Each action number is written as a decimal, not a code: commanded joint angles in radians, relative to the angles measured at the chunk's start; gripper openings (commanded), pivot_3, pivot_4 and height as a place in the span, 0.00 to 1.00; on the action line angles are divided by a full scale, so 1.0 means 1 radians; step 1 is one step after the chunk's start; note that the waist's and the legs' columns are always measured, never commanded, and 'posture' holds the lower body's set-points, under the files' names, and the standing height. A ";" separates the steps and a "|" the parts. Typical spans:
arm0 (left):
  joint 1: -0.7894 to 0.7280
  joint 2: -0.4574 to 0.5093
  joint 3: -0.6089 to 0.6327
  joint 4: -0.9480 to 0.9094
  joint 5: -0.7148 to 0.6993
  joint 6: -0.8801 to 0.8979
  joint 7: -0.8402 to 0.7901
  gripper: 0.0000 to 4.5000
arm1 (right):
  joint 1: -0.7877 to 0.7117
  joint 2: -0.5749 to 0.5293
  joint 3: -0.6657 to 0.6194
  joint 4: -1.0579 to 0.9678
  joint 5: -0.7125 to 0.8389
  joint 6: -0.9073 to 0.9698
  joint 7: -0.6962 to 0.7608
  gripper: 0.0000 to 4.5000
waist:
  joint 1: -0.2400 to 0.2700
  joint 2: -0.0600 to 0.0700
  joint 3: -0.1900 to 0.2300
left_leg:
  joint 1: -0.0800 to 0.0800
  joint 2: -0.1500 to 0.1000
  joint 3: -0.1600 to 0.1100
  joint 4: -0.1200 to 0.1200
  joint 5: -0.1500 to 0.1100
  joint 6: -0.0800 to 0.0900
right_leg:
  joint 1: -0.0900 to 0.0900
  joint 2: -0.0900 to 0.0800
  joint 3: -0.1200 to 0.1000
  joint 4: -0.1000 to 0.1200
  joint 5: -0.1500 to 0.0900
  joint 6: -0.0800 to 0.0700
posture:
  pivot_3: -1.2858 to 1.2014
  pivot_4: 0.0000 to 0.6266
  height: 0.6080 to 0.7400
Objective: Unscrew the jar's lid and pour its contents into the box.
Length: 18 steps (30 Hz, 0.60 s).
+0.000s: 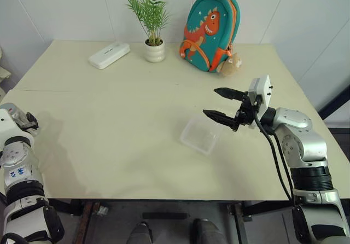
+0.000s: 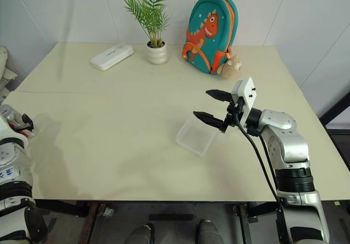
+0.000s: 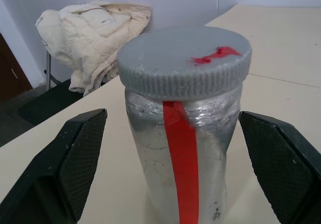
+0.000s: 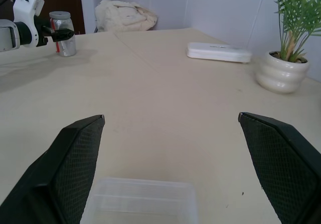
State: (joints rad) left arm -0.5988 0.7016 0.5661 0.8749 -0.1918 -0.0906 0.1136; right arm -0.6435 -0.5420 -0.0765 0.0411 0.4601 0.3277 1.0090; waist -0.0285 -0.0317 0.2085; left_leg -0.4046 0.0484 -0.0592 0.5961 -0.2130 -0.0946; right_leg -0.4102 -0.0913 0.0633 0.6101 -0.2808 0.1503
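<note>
Left wrist view showed our left gripper [image 3: 173, 148] spread wide around the capped jar [image 3: 183, 158], needing to close next.

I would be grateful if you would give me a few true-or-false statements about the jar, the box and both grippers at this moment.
1. The lid is on the jar. True.
2. The left gripper is shut on the jar. False: its fingers stand open on either side, apart from it.
3. The right gripper holds the box. False: it is open above it.
4. The box sits beside the plant pot. False: far nearer the robot.
5. The jar carries a red stripe. True.
</note>
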 commanded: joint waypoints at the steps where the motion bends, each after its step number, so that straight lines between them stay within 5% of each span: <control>1: -0.031 0.042 -0.010 0.027 0.006 -0.043 -0.013 0.99 | -0.027 -0.010 -0.013 -0.024 0.001 -0.020 -0.007 1.00 | 0.000 0.000 0.000 | 0.000 0.000 0.000 0.000 0.000 0.000 | 0.000 0.000 0.000 0.000 0.000 0.000 | 0.52 0.24 1.00; 18: -0.068 0.061 -0.051 0.133 0.012 -0.122 -0.042 0.99 | -0.038 -0.006 -0.013 -0.019 -0.010 -0.020 -0.014 1.00 | 0.000 0.000 0.000 | 0.000 0.000 0.000 0.000 0.000 0.000 | 0.000 0.000 0.000 0.000 0.000 0.000 | 0.52 0.24 1.00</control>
State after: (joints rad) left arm -0.6576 0.7274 0.5155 1.0238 -0.1902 -0.1740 0.0638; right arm -0.6627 -0.5421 -0.0762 0.0416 0.4409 0.3260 0.9989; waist -0.0283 -0.0317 0.2086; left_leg -0.4046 0.0484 -0.0591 0.5957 -0.2130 -0.0946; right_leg -0.4105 -0.0913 0.0633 0.6102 -0.2808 0.1504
